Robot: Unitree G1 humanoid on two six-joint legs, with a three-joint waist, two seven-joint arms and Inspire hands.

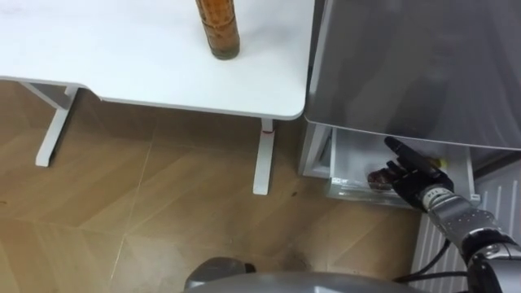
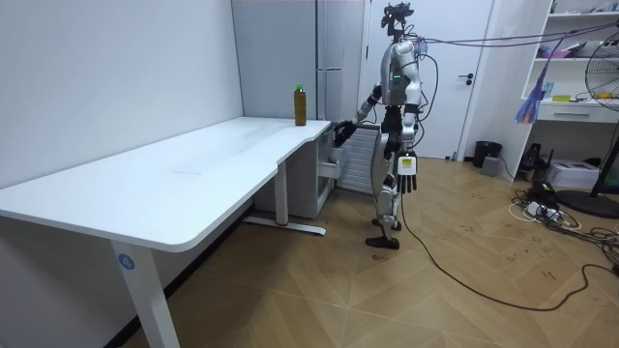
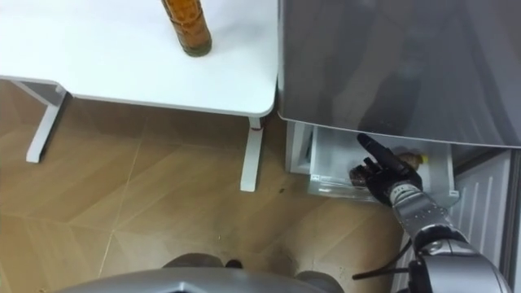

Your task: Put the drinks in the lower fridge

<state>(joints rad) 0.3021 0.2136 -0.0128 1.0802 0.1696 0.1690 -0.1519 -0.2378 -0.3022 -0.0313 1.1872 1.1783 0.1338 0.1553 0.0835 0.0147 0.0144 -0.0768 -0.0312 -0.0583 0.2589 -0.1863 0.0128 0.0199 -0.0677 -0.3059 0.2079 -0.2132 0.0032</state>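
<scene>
Bottle (image 1: 218,28) stands on table (image 1: 122,57); right hand (image 1: 417,177), fingers outstretched, reaches into fridge drawer (image 1: 350,155).

Table (image 1: 122,57): plain white top, white legs.
Bottle (image 1: 217,28), far side of table: amber-brown with faint horizontal bands; cap green in the room view.
Fridge (image 1: 407,65), right: flat matt grey door.
Drawer (image 1: 350,159) beneath it: white, with a reddish-brown item (image 1: 378,177) inside.
Floor (image 1: 146,212): tan wood, herringbone pattern.
Right hand (image 1: 415,175): black, with a silver-grey wrist.
Left hand (image 2: 407,177): black with a pale patch.
Wall (image 2: 116,77): pale grey-white.
</scene>
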